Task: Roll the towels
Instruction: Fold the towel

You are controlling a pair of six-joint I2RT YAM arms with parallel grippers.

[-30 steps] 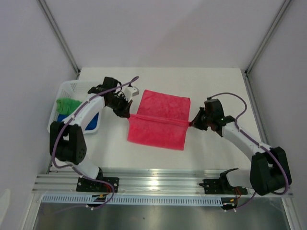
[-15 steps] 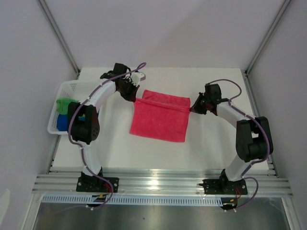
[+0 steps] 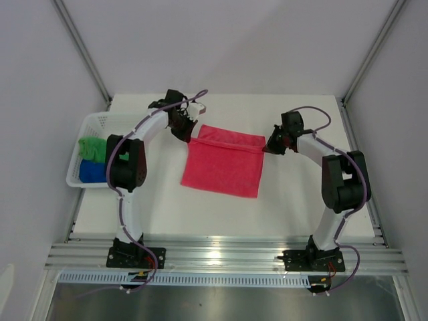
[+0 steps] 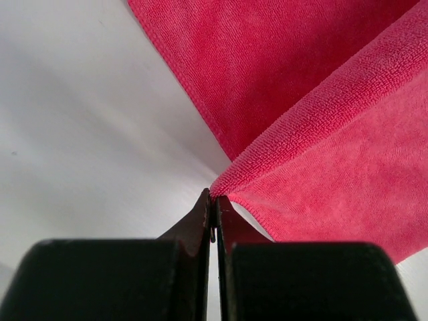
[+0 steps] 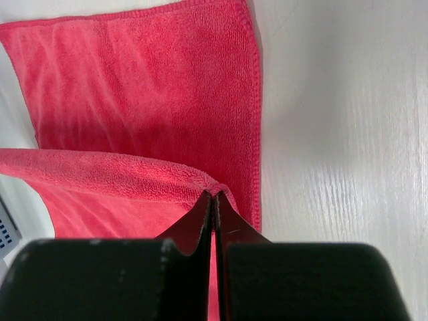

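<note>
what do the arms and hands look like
The left arm and right arm have white links, chunky black joints and looping purple cables. The left hand and right hand are black, each with two thin flat fingers tapering to a point.

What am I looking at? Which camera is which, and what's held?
Two robot arms stand at the near edge of a white table. The wide picture looks down from above and behind them. The close-ups come from a camera on each wrist, with its black fingers at the bottom. The left gripper and right gripper are each shut on an edge of a pink-red towel, holding a fold over the rest of it. A white basket at the left holds a green towel and a blue towel.
</note>
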